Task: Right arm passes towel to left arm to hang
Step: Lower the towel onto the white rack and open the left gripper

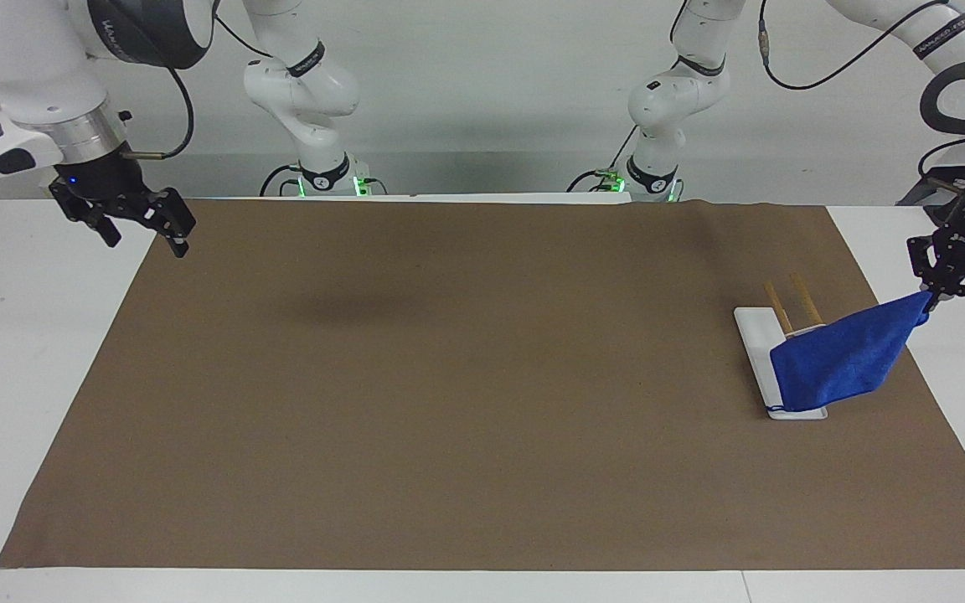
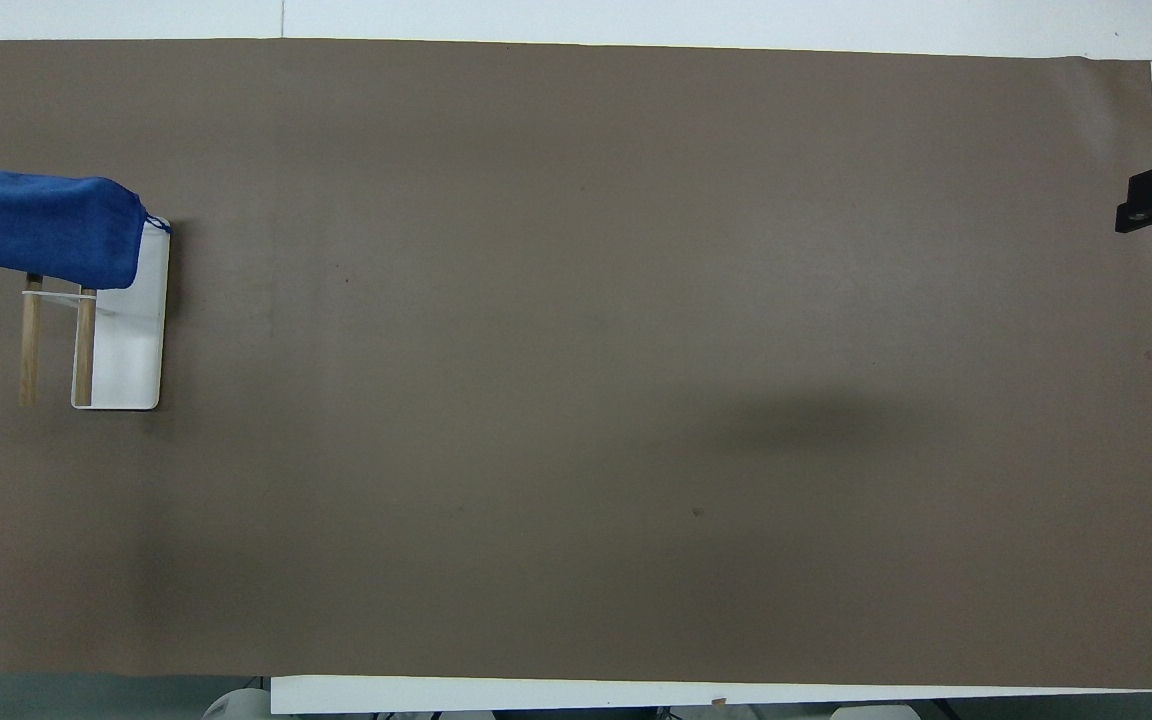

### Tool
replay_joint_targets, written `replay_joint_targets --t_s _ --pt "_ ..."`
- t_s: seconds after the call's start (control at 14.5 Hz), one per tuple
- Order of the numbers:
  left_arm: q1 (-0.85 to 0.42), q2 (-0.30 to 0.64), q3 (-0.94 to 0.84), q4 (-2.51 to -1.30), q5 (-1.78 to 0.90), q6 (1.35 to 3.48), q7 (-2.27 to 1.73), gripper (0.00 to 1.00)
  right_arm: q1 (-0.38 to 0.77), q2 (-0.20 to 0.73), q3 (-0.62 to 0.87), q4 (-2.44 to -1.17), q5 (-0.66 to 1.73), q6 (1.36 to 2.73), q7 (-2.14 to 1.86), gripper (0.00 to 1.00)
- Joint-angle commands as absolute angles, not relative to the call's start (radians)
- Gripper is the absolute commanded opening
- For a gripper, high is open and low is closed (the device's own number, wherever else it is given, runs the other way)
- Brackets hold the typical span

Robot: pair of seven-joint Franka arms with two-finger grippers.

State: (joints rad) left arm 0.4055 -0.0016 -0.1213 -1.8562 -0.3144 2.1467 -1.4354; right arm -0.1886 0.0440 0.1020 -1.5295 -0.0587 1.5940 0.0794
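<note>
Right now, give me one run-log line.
left end effector: shut on towel draped over rack | right end effector: open, empty, waiting

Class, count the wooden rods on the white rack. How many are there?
2. Both wooden rods lie side by side on the white rack, their farther ends hidden under the blue towel.
</note>
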Motion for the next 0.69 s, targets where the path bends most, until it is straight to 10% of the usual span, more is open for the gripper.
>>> replay_joint_targets --t_s 0.0,0.62 --pt "0.379 -0.072 -0.094 -1.945 -0.304 2.134 -1.33 0.0 -0.186 0.035 0.098 -1.575 -0.044 1.625 0.061 1.0" --pt "0.362 -0.112 -0.034 -2.003 -0.304 2.091 -1.076 0.0 -0.187 0.034 0.097 -1.577 -0.044 1.617 0.06 1.0"
